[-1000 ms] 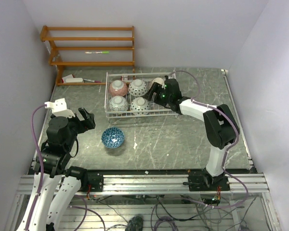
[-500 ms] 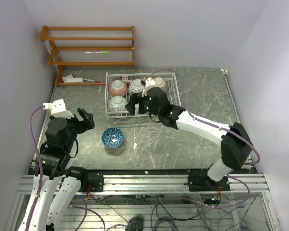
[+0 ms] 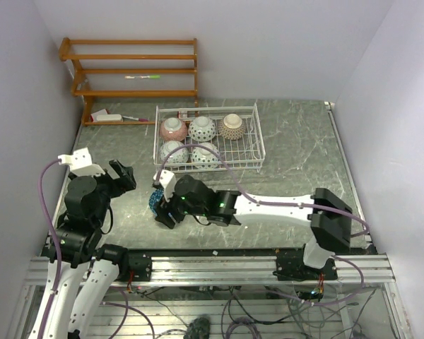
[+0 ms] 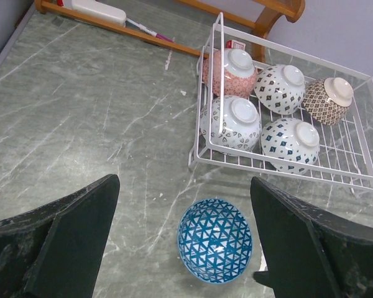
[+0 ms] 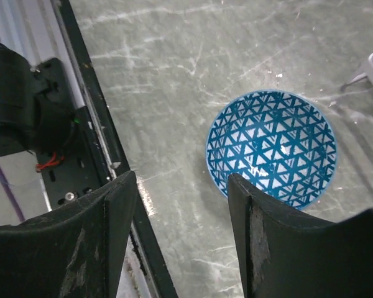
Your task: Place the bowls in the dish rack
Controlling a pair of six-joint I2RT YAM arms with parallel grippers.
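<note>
Right gripper (image 5: pixel 180 180) gapes beside blue bowl (image 5: pixel 270 149) (left gripper (image 4: pixel 183 183) wide too); red label (image 4: pixel 237 45) unreadable.

Orange-brown wooden shelf (image 3: pixel 134 92) at the back-left of a dark marbled bench (image 3: pixel 297 155).
A green-tipped marker (image 3: pixel 143 76) lies on a middle tier; a white block (image 3: pixel 107 116) and thin pen (image 3: pixel 136 119) on the lowest board.

I see five ceramic bowls (image 4: pixel 235 121) in white wire dish rack (image 3: pixel 249 147), far table (image 3: pixel 304 183) middle; blue ceramic bowl (image 4: pixel 214 239) before it, leftward.
</note>
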